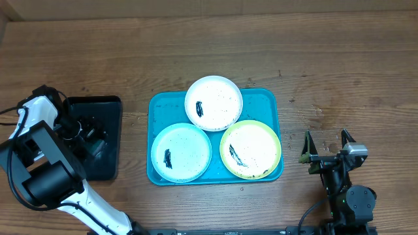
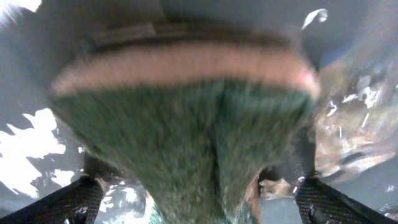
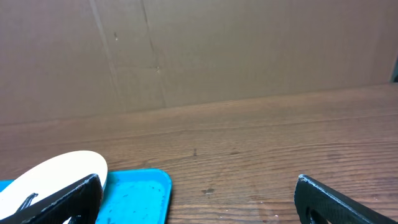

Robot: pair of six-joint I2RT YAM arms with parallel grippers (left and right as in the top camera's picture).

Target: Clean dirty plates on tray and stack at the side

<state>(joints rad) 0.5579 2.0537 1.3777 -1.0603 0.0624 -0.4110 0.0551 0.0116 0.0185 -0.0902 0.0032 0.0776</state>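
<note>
My left gripper [image 1: 85,132] over black tray [image 1: 110,104], jaws wide, blurry sponge [image 2: 186,149] between, apparently loose, right gripper [image 1: 325,145] open, empty, smeared plates [image 1: 213,103] on blue tray [image 1: 269,98].

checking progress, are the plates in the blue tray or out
In: white plate, blue plate and green plate all sit in the tray; the white one overhangs its far rim.

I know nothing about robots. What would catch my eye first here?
The bright blue tray in the middle of the wooden table stands out, holding a white plate, a blue plate and a green plate, each with a dark smear. At the left, over a black tray, the left end effector has a green and pink sponge filling its camera view. The right end effector stands open beside the blue tray.
</note>
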